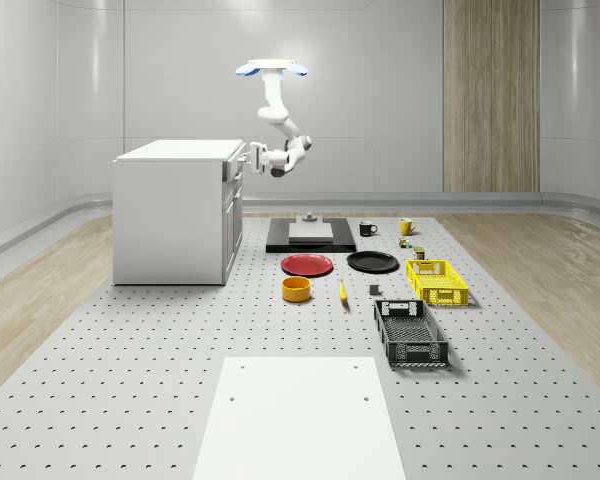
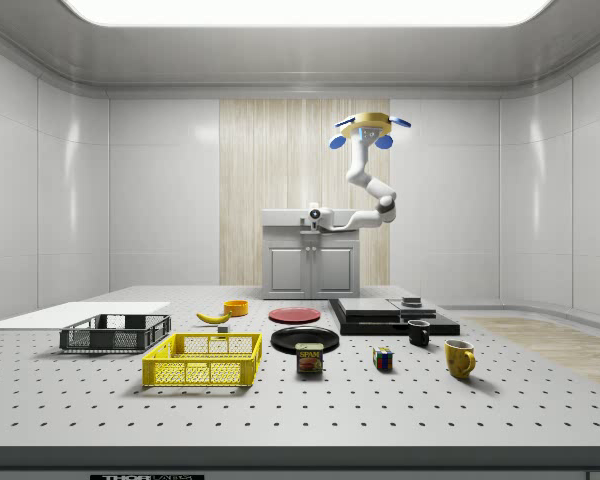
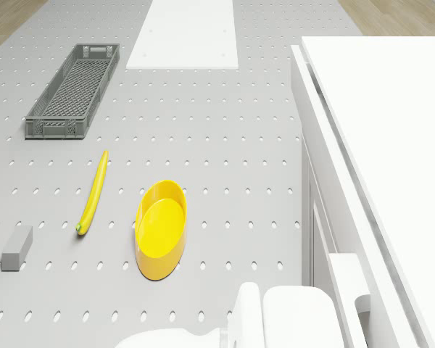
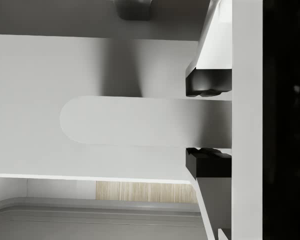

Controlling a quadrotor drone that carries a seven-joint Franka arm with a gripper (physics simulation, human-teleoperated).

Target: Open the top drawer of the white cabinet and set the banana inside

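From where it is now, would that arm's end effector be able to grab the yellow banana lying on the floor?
Probably not yet. The end effector sits on the white cabinet's top drawer handle, while the yellow banana lies low on the perforated floor; the hovering drone must first descend.

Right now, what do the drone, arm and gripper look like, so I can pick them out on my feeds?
The drone is a flat tan disc with blue rotors at its edge. From it hangs the arm, glossy white with rounded segments and grey joints. The gripper has a white body and two white fingers tipped with black pads. No cables or markings are visible.
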